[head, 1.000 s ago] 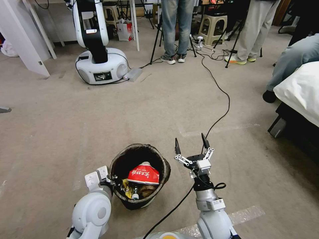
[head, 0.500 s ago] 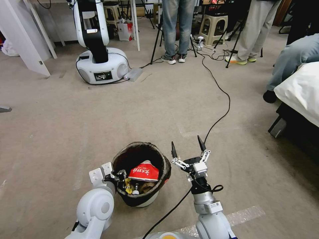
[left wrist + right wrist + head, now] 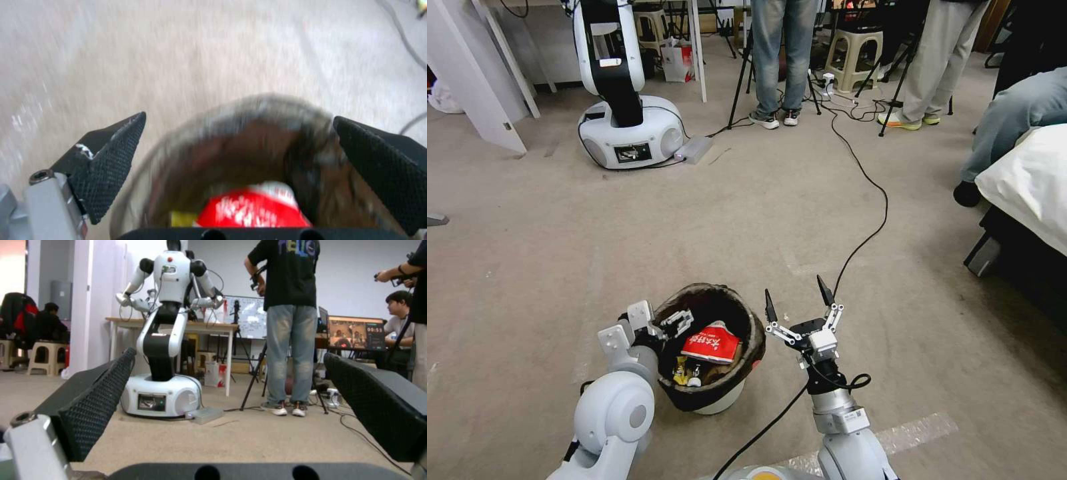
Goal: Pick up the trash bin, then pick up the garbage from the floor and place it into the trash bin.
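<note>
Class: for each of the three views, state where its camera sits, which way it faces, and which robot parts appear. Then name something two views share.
Head view: from the head, down at the floor; both arms, left tool at the bin, right tool open beside it.
Left wrist view: into the bin; open fingers.
Right wrist view: level across the room at another robot; open fingers.
Shared: head and left wrist views show the red packet.
</note>
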Tool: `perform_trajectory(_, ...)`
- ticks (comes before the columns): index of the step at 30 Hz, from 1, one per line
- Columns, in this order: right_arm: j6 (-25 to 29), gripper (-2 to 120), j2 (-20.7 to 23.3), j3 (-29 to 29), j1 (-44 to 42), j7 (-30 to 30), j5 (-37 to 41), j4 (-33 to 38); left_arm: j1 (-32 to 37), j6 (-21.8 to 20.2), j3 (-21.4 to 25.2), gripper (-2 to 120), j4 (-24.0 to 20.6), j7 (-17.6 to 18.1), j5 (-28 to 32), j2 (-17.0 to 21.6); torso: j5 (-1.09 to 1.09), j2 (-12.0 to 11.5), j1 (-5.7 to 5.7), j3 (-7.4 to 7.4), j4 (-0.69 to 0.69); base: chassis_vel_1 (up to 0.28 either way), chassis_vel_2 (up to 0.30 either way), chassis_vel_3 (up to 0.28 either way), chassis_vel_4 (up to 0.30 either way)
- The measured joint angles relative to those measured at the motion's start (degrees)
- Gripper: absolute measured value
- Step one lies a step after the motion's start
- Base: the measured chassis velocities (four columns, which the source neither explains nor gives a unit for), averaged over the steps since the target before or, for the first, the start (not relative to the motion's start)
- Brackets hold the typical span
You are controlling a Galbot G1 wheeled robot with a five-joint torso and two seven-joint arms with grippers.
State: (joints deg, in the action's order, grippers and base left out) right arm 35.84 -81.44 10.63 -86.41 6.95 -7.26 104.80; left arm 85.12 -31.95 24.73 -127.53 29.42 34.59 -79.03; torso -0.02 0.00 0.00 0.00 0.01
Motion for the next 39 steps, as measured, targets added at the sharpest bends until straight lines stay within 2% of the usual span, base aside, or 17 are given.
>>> perform_trajectory(4, 0.00, 100, 0.00, -0.07, -0.09, -0.04, -0.20, 0.01, 0.89, 3.03, -0.31, 100, -0.82, -1.12, -4.05, -0.03, -0.01, 0.00, 0.00, 0.00, 0.00, 0.000, 0.000, 0.000, 0.000)
perform_trajectory(5, 0.00, 100, -0.01, -0.10, -0.17, -0.04, -0.30, 0.02, 1.52, 5.05, -0.46, 100, -1.03, -1.87, -6.14, -0.10, -0.01, 0.00, 0.00, 0.00, 0.00, 0.000, 0.000, 0.000, 0.000)
perform_trajectory(7, 0.00, 100, -0.19, -0.09, -0.38, 0.29, -0.53, 0.17, 3.32, 11.38, -0.79, 100, -0.73, -4.19, -12.71, -0.45, -0.03, 0.00, 0.00, 0.00, 0.00, 0.000, 0.000, 0.000, 0.000)
perform_trajectory(8, 0.00, 100, -0.19, -0.09, -0.38, 0.29, -0.53, 0.17, 3.32, 11.38, -0.79, 100, -0.73, -4.19, -12.71, -0.45, -0.03, 0.00, 0.00, 0.00, 0.00, 0.000, 0.000, 0.000, 0.000)
perform_trajectory(10, -0.31, 100, -0.45, 0.28, -0.73, 1.22, -0.55, 0.69, 5.80, 19.97, -0.96, 100, 1.65, -7.74, -22.51, -0.95, -0.04, 0.00, 0.00, 0.00, -0.01, 0.000, 0.000, 0.000, 0.000)
perform_trajectory(11, -0.52, 100, -0.54, 0.51, -0.88, 1.54, -0.56, 0.95, 6.59, 22.58, -1.10, 100, 2.44, -8.67, -25.41, -1.15, -0.03, 0.00, -0.01, 0.00, 0.00, 0.000, 0.000, 0.000, 0.000)
perform_trajectory(12, -0.52, 100, -0.54, 0.51, -0.88, 1.54, -0.56, 0.95, 6.59, 22.58, -1.10, 100, 2.44, -8.67, -25.41, -1.15, -0.03, 0.00, -0.01, 0.00, 0.00, 0.000, 0.000, 0.000, 0.000)
perform_trajectory(15, -1.39, 100, -0.72, 1.23, -1.41, 2.45, -0.59, 1.92, 8.59, 30.64, -1.43, 100, 4.76, -10.23, -31.80, -1.96, 0.03, 0.00, -0.01, 0.00, -0.01, 0.000, 0.000, 0.000, 0.000)
perform_trajectory(17, -1.55, 100, -0.75, 1.32, -1.49, 2.61, -0.62, 2.07, 8.82, 31.78, -1.46, 100, 5.04, -10.37, -32.53, -2.07, 0.04, 0.00, 0.00, 0.00, -0.01, 0.000, 0.000, 0.000, 0.000)
perform_trajectory(18, -2.82, 100, -0.92, 1.81, -2.03, 3.71, -0.92, 3.15, 9.93, 37.90, -1.56, 100, 6.64, -10.81, -36.42, -2.56, 0.06, 0.00, 0.00, -0.01, -0.02, 0.000, 0.000, 0.000, 0.000)
perform_trajectory(20, -3.39, 100, -0.98, 2.01, -2.26, 4.11, -1.00, 3.62, 10.32, 39.51, -1.62, 100, 7.08, -10.84, -37.22, -2.67, 0.08, 0.00, 0.00, 0.00, -0.02, 0.000, 0.000, 0.000, 0.000)
perform_trajectory(22, -5.51, 100, -1.33, 2.83, -3.30, 5.38, -1.36, 5.67, 12.65, 47.18, -1.97, 100, 10.10, -10.61, -40.81, -3.14, 0.10, 0.00, 0.00, -0.01, -0.01, 0.000, 0.000, 0.000, 0.000)
perform_trajectory(23, -5.51, 100, -1.33, 2.83, -3.30, 5.38, -1.36, 5.67, 12.65, 47.18, -1.97, 100, 10.10, -10.61, -40.81, -3.14, 0.10, 0.00, 0.00, -0.01, -0.01, 0.000, 0.000, 0.000, 0.000)
perform_trajectory(25, -5.99, 100, -1.50, 3.20, -3.67, 6.37, -2.31, 5.92, 14.25, 51.71, -2.16, 100, 12.31, -10.49, -42.88, -3.32, 0.09, 0.00, 0.00, -0.01, -0.01, 0.000, 0.000, 0.000, 0.000)
perform_trajectory(26, -5.99, 100, -1.50, 3.20, -3.67, 6.37, -2.31, 5.92, 14.25, 51.71, -2.16, 100, 12.31, -10.49, -42.88, -3.32, 0.09, 0.00, 0.00, -0.01, -0.01, 0.000, 0.000, 0.000, 0.000)
perform_trajectory(29, -5.78, 100, -1.79, 3.98, -4.03, 6.38, -3.30, 5.29, 15.47, 56.24, -2.22, 100, 14.39, -10.40, -45.15, -3.55, 0.06, 0.00, 0.00, -0.01, -0.01, 0.000, 0.000, 0.000, 0.000)
perform_trajectory(39, -5.72, 100, -1.80, 4.31, -4.39, 5.99, -3.96, 5.11, 15.51, 56.63, -2.13, 100, 14.63, -10.10, -45.71, -3.62, 0.02, 0.00, -0.01, -0.01, -0.01, 0.000, 0.000, 0.000, 0.000)
